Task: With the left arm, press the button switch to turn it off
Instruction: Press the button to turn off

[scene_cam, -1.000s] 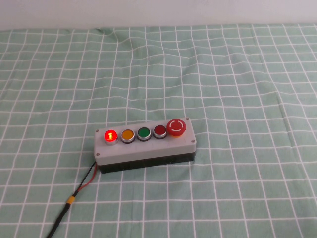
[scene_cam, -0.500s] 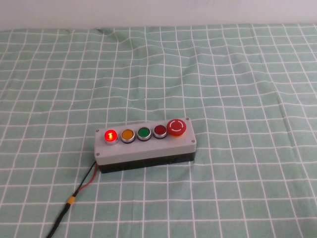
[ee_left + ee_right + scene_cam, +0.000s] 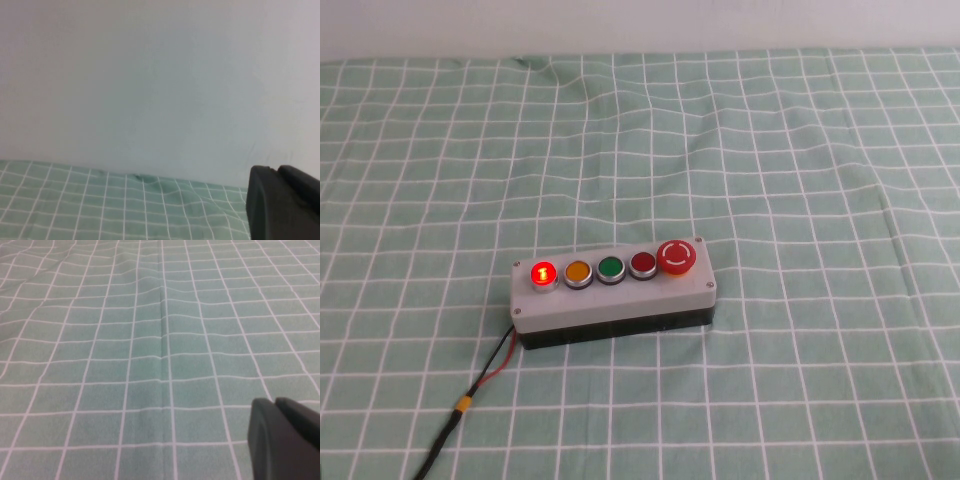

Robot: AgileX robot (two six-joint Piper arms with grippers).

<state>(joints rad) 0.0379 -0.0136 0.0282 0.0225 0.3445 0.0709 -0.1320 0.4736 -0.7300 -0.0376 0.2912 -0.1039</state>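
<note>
Nothing is changing across the last second in the high view: the small round red push button with its pale silver collar (image 3: 542, 273) is glowing just as it was, sitting at the left end of the five-button row on the grey plastic switch box (image 3: 612, 292), which is resting on the green-and-white checked cloth covering the desk (image 3: 800, 150). Beside it to the right are sitting an amber button (image 3: 577, 271), a green button (image 3: 610, 268), a darker red button (image 3: 642, 264) and the large red mushroom button (image 3: 676, 256). The left tool (image 3: 282, 202) is showing only a black corner in its wrist view, facing a pale wall, well away from the box; it is closed. The right tool (image 3: 282, 437) is likewise showing a black edge over bare cloth, closed too. The press, judging by the lit button, is not yet begun.
</note>
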